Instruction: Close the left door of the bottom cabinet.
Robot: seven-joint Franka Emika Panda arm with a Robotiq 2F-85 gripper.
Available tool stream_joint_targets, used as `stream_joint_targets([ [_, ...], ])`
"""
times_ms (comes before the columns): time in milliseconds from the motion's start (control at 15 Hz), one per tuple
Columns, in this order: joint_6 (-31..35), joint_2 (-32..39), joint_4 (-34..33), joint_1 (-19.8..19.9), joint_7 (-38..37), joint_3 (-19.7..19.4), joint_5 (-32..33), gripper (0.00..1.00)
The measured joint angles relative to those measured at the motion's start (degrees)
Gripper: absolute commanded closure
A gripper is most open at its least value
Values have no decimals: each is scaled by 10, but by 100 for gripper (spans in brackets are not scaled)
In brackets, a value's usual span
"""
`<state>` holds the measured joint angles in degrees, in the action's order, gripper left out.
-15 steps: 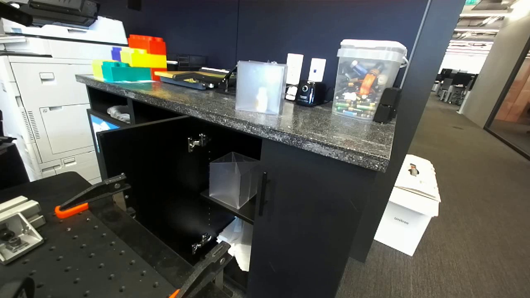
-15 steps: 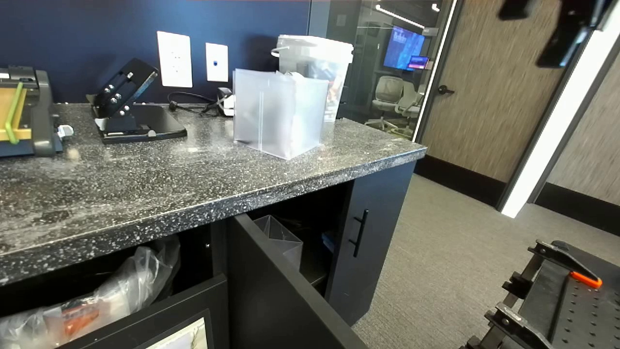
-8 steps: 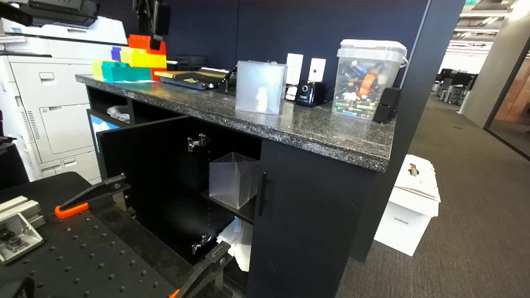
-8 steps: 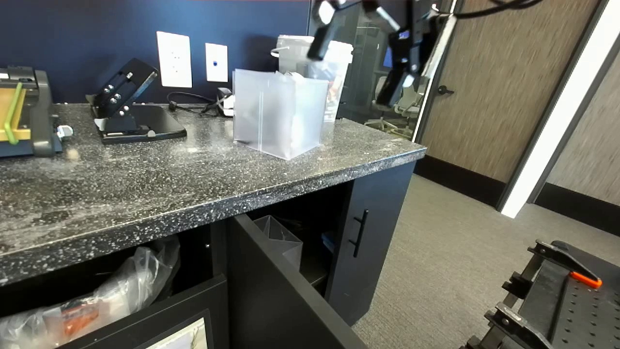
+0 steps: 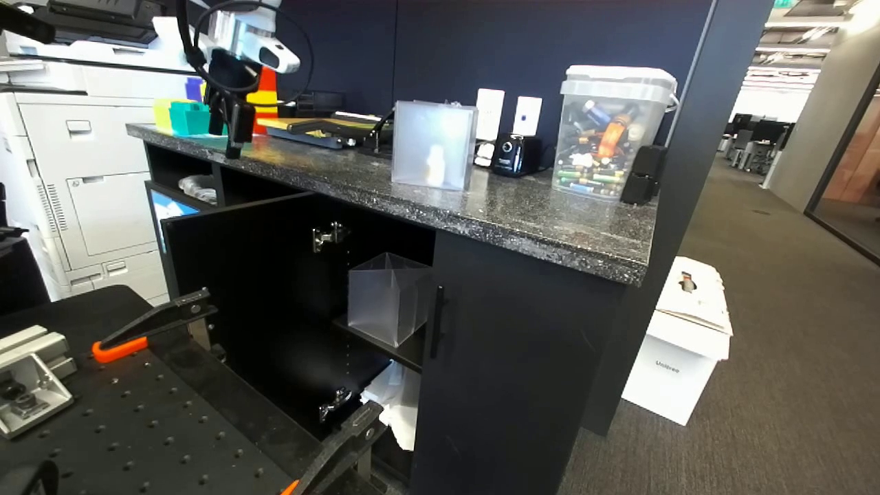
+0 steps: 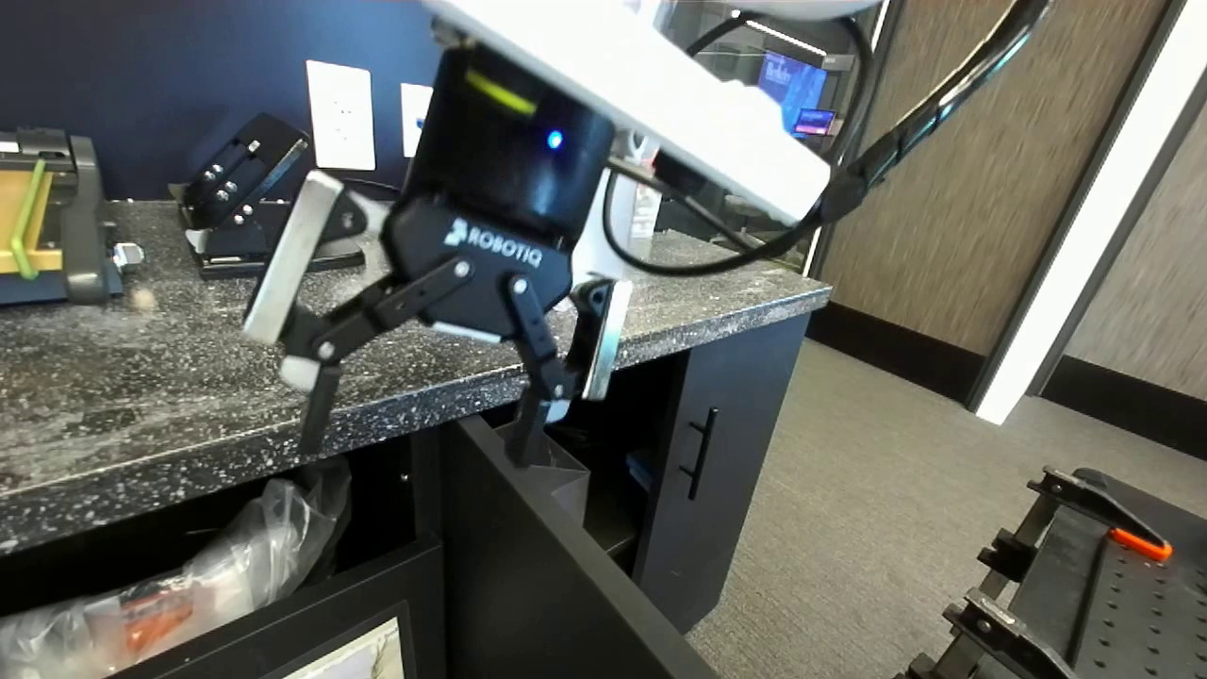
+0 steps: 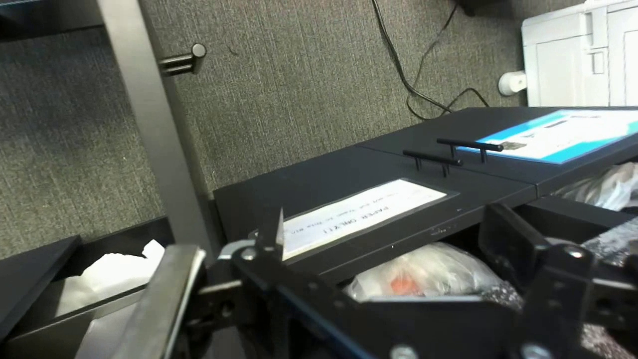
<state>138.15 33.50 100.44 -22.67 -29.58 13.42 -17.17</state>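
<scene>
Over the last second the gripper [image 6: 416,451] has dropped from the top margin of both exterior views to a low spot by the front edge of the granite top [image 6: 179,368]; whether it is over that edge or just out from it is hard to tell. Its jaws stand wide apart, with nothing between them. The left door [image 5: 247,295] of the bottom cabinet [image 5: 515,344] has not moved meanwhile: it stands swung well out from under the granite top, its inner face and upper hinge [image 5: 334,234] in plain sight in an exterior view. There the gripper is higher than the door and appears apart from it, so the closing itself has not begun.

The wrist view shows the door nearly edge-on, its bar handle [image 7: 182,62] well out from the granite top. Under the granite top, on the door's outer side, are a shut panel [image 7: 319,182] with a white label [image 7: 349,217] and a plastic bag [image 7: 433,271]. The gripper seems to be aimed over these, which would put it on the proper side for a push.

The next move likely calls for going lower than the granite top, out toward the door's free edge, then a sweep back in. Spread jaws could snag the handle on the way. The translucent box [image 5: 375,302], below the granite top, looks too far in to block the swing
</scene>
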Motion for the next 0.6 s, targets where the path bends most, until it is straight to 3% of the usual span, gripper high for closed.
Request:
stream_joint_targets([
  [267, 1, 64, -47, -29, -28, -8, 1, 0],
  [600, 9, 76, -32, -34, -78, -15, -1, 0],
])
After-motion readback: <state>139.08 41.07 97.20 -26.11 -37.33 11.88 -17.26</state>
